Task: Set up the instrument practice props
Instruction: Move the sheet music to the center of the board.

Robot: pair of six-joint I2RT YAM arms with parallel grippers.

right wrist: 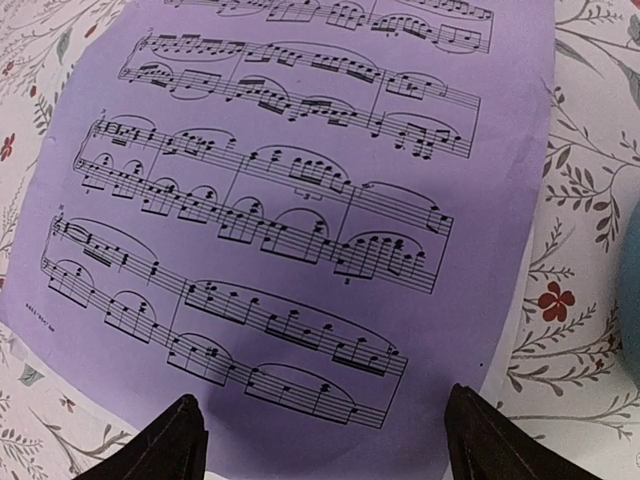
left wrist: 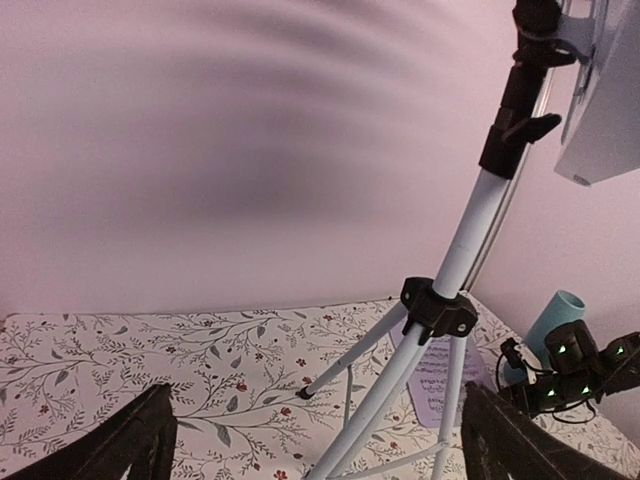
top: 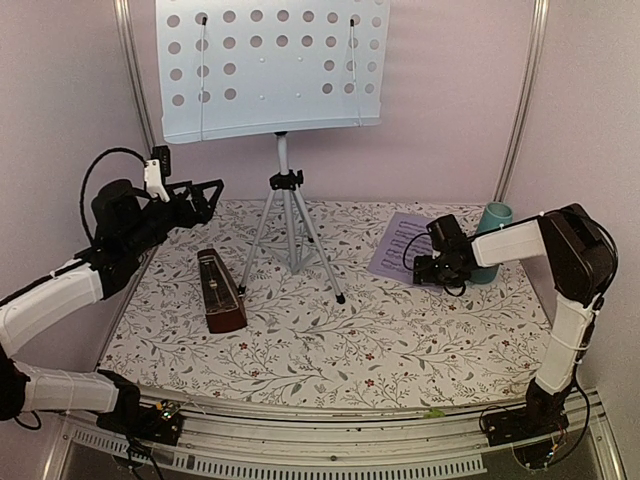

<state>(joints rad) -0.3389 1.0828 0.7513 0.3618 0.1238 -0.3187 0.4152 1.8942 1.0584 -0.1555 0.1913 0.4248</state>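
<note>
Right wrist: sheet-music page (right wrist: 300, 200) filled the frame.
I saw right gripper (right wrist: 320, 440) fingers apart at its lower edge; left gripper (left wrist: 315, 435) fingers wide apart, lower frame.

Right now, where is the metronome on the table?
In the top view, the metronome sits on the left half of the table, just left of the tripod legs of the music stand.

Looks like a robotics lab test cell, not a real music room: blank pinkish walls (top: 60, 80) framed by aluminium posts (top: 524, 90), a floral-print tabletop (top: 400, 340), left arm (top: 50, 305) and right arm (top: 570, 260) bolted to a metal rail (top: 330, 425) up front
</note>
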